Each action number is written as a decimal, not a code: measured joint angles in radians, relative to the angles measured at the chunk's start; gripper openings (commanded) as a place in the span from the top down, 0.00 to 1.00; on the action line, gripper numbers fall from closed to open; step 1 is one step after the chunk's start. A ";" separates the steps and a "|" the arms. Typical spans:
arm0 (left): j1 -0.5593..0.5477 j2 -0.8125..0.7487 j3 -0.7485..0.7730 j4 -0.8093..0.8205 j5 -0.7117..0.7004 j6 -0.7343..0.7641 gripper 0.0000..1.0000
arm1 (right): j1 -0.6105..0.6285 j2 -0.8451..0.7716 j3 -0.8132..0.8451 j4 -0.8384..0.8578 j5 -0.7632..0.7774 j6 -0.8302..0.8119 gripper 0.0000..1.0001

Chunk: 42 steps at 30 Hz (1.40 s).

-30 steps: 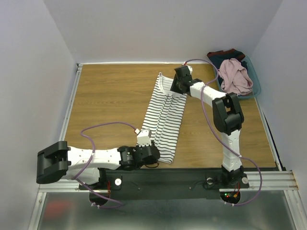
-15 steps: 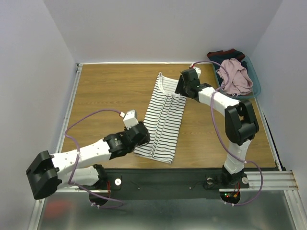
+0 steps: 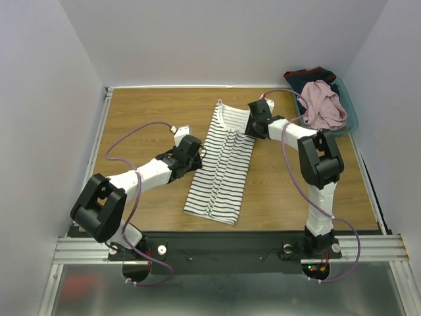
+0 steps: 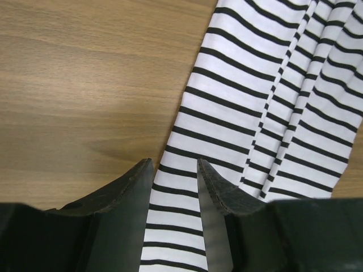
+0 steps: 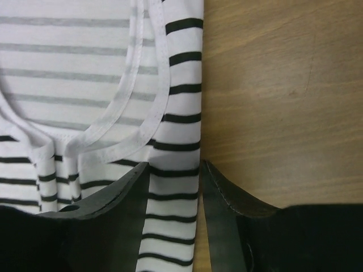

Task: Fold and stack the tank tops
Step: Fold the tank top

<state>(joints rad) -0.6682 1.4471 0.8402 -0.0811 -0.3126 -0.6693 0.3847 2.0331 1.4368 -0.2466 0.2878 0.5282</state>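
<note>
Two tank tops, one part-folded, none stacked, as I run the rig remotely. The striped tank top (image 3: 220, 164) lies flat near the middle of the table (image 3: 145, 118), its sides apparently turned in to make a narrow strip. I judge that the lengthwise fold is done and the crosswise folds are left. Its long axis runs almost from 12 o'clock to 6 o'clock in the overhead view. The neckline points to the far wall, leaning slightly toward 1 o'clock, and the hem lies near the arm bases.

The pink tank top (image 3: 322, 105) sits crumpled in the bin (image 3: 352, 122) at 2 o'clock, on dark clothing (image 3: 309, 74). It is not yet unfolded, so about half the job or more remains.

My left gripper (image 4: 174, 164) sits at the strip's 9 o'clock edge, jaws apart, with striped cloth showing in the gap and nothing clamped. My right gripper (image 5: 174, 165) sits at the shoulder end on the 3 o'clock side. Its jaws are likewise apart and straddle the cloth's edge by the armhole.
</note>
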 measured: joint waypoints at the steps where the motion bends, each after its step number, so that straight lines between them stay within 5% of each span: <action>1: 0.006 0.011 0.000 0.002 0.010 0.008 0.52 | -0.008 0.022 0.013 0.000 0.000 -0.005 0.53; 14: 0.018 0.030 -0.171 0.130 0.107 -0.040 0.49 | -0.025 0.266 0.336 0.006 -0.051 -0.117 0.51; 24: 0.023 -0.058 -0.186 0.145 0.122 -0.055 0.37 | -0.025 0.437 0.612 0.014 -0.136 -0.194 0.15; 28: 0.024 -0.104 -0.196 0.140 0.155 -0.054 0.38 | -0.025 0.429 0.612 -0.005 -0.127 -0.213 0.10; 33: 0.021 -0.263 -0.292 0.164 0.209 -0.090 0.43 | -0.025 0.270 0.467 -0.045 -0.100 -0.208 0.11; 42: -0.134 -0.315 -0.477 0.171 0.210 -0.257 0.49 | -0.003 -0.443 -0.175 -0.025 -0.109 -0.052 0.20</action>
<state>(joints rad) -0.8024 1.1320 0.3630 0.0902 -0.1024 -0.9268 0.3820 1.5898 1.2621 -0.2714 0.1787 0.4759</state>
